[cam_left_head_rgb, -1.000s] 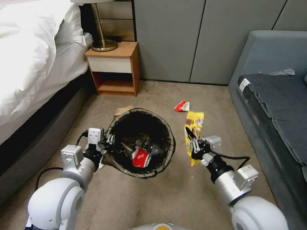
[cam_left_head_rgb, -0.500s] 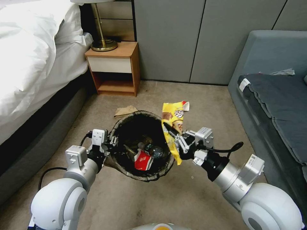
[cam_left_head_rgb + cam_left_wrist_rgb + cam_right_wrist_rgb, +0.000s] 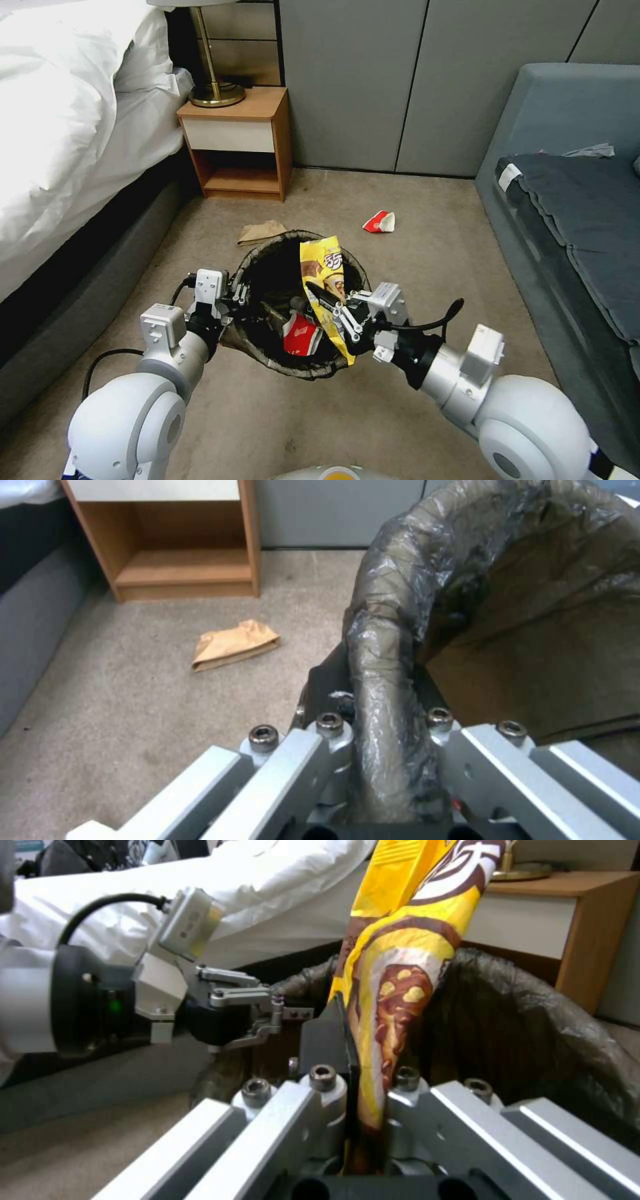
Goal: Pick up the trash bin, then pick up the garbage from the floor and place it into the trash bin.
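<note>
The trash bin (image 3: 301, 369), lined with a dark bag, hangs above the carpet. My left gripper (image 3: 235, 295) is shut on its near-left rim (image 3: 381, 680). My right gripper (image 3: 328, 301) is shut on a yellow snack bag (image 3: 323, 261), which stands upright over the bin's opening. The right wrist view shows this bag (image 3: 400, 965) clamped between the jaws, with the bin (image 3: 533, 1040) behind it. A red-and-white wrapper (image 3: 298, 333) lies inside the bin. On the floor beyond it are another red-and-white wrapper (image 3: 379, 222) and a piece of brown paper (image 3: 261, 231) (image 3: 233, 644).
A bed (image 3: 60, 133) with white bedding runs along the left. A wooden nightstand (image 3: 240, 133) with a brass lamp (image 3: 215, 87) stands at the back. A grey sofa (image 3: 573, 200) lines the right side. Open carpet lies between them.
My right gripper has carried the yellow snack bag leftward, from beside the bin to over its opening. The left arm and the bin have barely shifted.
</note>
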`<state>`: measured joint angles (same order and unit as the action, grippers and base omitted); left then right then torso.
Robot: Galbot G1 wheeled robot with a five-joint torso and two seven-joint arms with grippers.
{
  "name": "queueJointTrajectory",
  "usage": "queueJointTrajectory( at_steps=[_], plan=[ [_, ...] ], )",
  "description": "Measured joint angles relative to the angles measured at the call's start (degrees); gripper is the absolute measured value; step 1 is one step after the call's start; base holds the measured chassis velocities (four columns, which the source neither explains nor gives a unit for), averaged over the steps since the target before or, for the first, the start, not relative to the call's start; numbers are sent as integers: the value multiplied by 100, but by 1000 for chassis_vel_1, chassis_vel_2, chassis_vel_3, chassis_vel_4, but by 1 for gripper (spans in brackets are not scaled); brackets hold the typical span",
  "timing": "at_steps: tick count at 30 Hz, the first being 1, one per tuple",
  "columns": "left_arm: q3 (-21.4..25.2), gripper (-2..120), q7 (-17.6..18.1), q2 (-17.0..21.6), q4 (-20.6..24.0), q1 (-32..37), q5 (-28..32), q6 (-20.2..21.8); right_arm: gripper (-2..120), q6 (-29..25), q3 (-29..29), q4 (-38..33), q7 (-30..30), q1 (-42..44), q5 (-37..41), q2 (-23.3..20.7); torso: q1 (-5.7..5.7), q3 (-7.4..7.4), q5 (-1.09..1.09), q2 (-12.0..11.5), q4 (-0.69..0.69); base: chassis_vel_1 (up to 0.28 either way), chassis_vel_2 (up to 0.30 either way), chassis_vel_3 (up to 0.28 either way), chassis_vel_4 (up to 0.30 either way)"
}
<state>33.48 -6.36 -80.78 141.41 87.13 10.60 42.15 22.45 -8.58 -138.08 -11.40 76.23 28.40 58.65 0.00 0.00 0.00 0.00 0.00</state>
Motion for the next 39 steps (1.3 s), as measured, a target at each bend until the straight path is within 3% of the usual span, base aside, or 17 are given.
queueJointTrajectory(
  at_steps=[10, 12, 20, 31, 34, 39],
  plan=[
    [6, 3, -6, -4, 9, 10, -41, 1, 0, 94, 505, 520, 278, -753, 18, 139, 0, 0, -1, 0, 0, 0, 0, 0, 0],
    [9, 3, -6, -2, 9, 6, -41, 1, 5, 108, 536, 545, 315, -807, 18, 161, 0, 0, -1, 0, 0, 0, 0, 0, 0],
    [17, 3, -10, -6, -13, -33, -32, 1, 38, 184, 684, 716, 572, -1174, 68, 226, 0, 0, -1, 0, 0, 0, 0, 0, 0],
    [13, 3, -17, -16, -61, -74, -24, 0, 72, 202, 669, 734, 615, -1170, 68, 266, 0, 0, -1, 0, 0, 0, 0, 0, 0],
    [10, 3, -21, -16, -82, -87, -23, 0, 88, 206, 575, 658, 616, -1113, 66, 276, 0, 0, -1, 0, 0, 0, 0, 0, 0],
    [10, 3, -22, -22, -94, -92, -23, -1, 99, 226, 357, 510, 593, -981, 58, 346, 1, 0, -1, 0, 0, 0, 0, 0, 0]
  ],
)
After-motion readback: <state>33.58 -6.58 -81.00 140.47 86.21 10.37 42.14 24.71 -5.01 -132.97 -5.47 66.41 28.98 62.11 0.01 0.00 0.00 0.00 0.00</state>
